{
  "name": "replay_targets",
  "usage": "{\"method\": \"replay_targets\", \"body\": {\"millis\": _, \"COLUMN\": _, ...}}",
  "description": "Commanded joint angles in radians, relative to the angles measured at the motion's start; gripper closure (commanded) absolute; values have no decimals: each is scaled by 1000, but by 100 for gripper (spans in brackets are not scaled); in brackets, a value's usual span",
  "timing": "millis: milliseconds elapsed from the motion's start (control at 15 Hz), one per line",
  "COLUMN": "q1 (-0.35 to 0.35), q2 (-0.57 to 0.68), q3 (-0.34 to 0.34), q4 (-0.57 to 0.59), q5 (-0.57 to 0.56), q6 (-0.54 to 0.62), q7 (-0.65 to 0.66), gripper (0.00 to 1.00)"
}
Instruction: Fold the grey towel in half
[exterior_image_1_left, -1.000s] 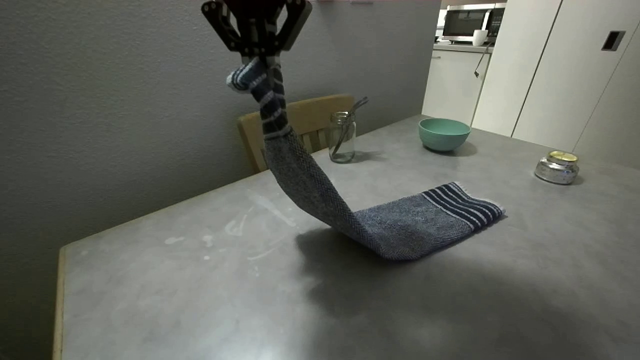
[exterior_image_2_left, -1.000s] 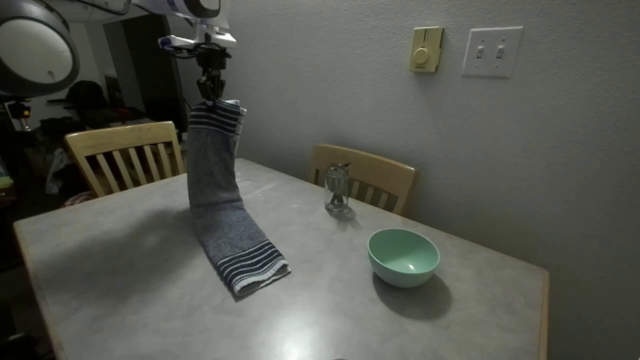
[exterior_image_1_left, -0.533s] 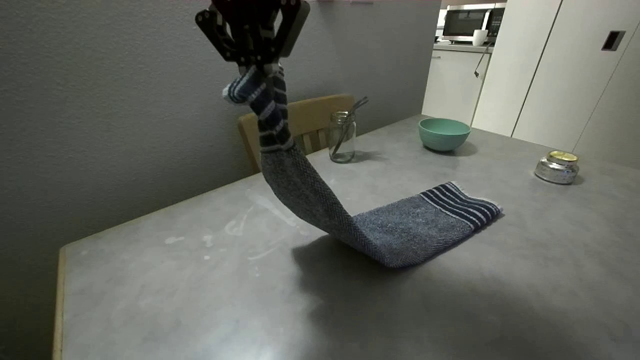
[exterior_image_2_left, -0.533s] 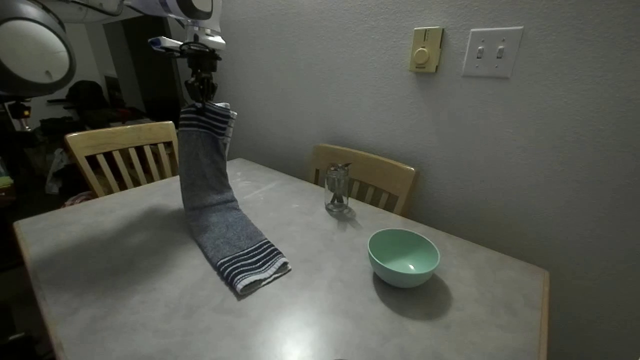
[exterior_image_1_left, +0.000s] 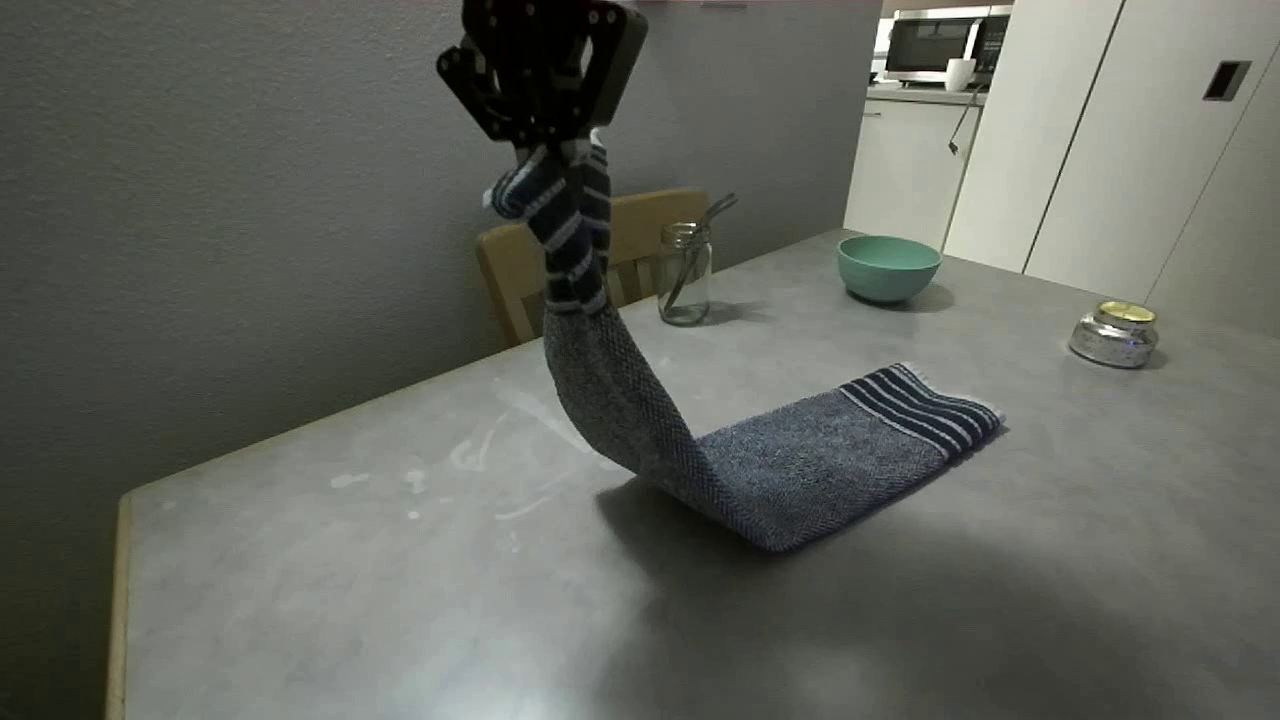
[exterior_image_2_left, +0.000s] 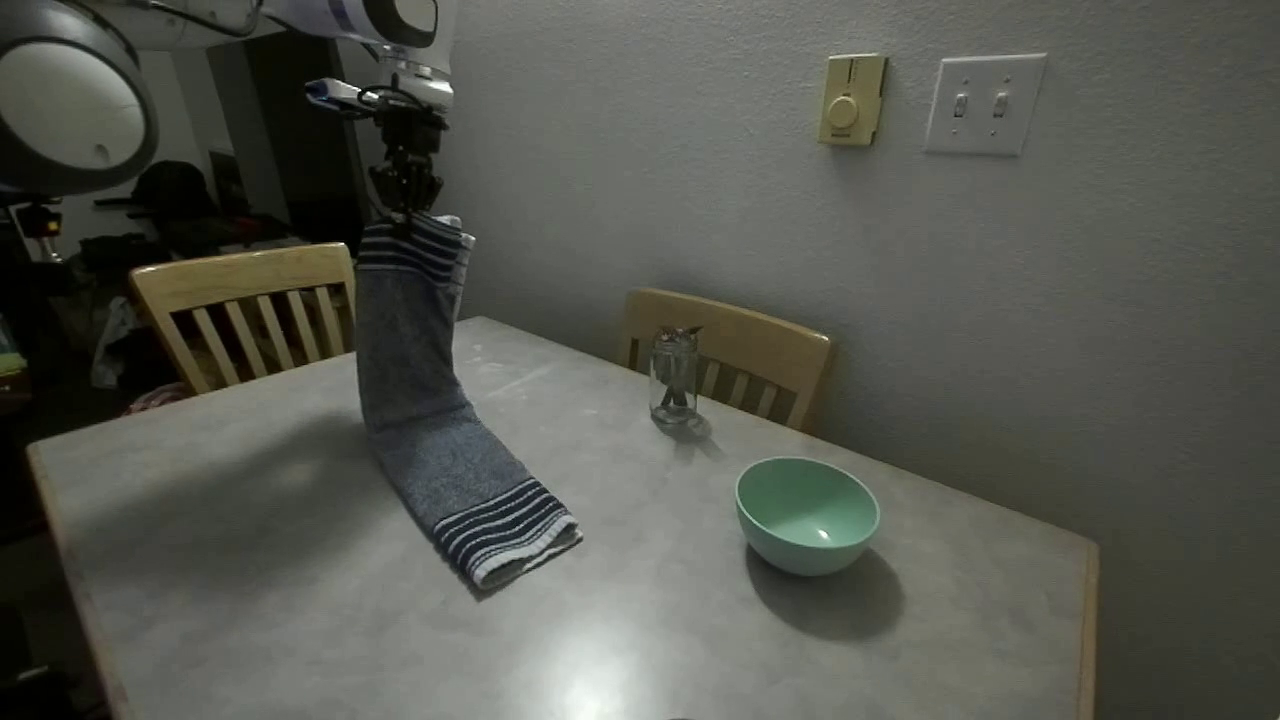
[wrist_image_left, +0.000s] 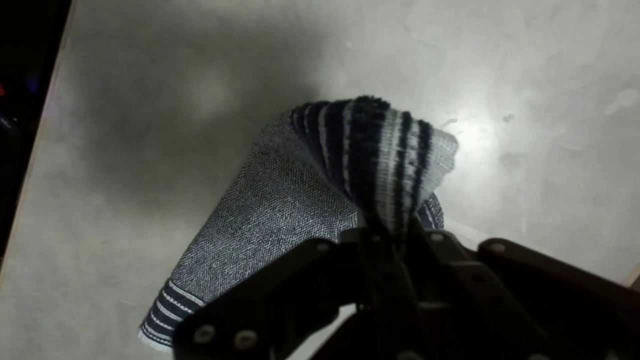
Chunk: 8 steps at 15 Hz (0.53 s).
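Positions are referenced to the teal bowl (exterior_image_1_left: 888, 270); an exterior view is read left to right. Well left of the bowl, the gripper (exterior_image_1_left: 548, 150) is suspended, its fingers clenched on one end of the grey towel (exterior_image_1_left: 800, 460); the pinch is presumably set in the end band so that the raised half can be carried over the lying half. Closer on the bowl's left, a glass jar (exterior_image_1_left: 684, 290) (utensils (exterior_image_1_left: 718, 208) are visible in it) is stood apart from the towel. In front of the bowl, the opposite striped end (exterior_image_1_left: 922, 412) is laid flat on the table (exterior_image_1_left: 300, 600), probably as the base for the fold, which is not yet made. To the bowl's right, a silver container (exterior_image_1_left: 1113, 340) is placed. Relative to the fingers, in the wrist view, a bunched flap (wrist_image_left: 385, 155) is left projecting past the tips; the remaining cloth is hung below them, then curved onto the table.
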Motion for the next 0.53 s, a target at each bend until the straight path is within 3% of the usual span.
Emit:
{"method": "replay_targets", "body": {"millis": 0, "q1": -10, "q2": -12, "q3": 6, "q4": -18, "q5": 3, "q6": 11, "q7": -2, "gripper": 90}}
{"method": "replay_targets", "body": {"millis": 333, "q1": -24, "q2": -13, "q3": 16, "q4": -17, "q5": 10, "q6": 15, "q7": -3, "gripper": 90}}
{"method": "replay_targets", "body": {"millis": 400, "q1": -24, "q2": -13, "q3": 17, "q4": -17, "q5": 10, "q6": 15, "q7": -3, "gripper": 98}}
{"method": "replay_targets", "body": {"millis": 467, "q1": -29, "q2": -14, "q3": 16, "q4": -20, "q5": 10, "q6": 9, "q7": 2, "gripper": 98}}
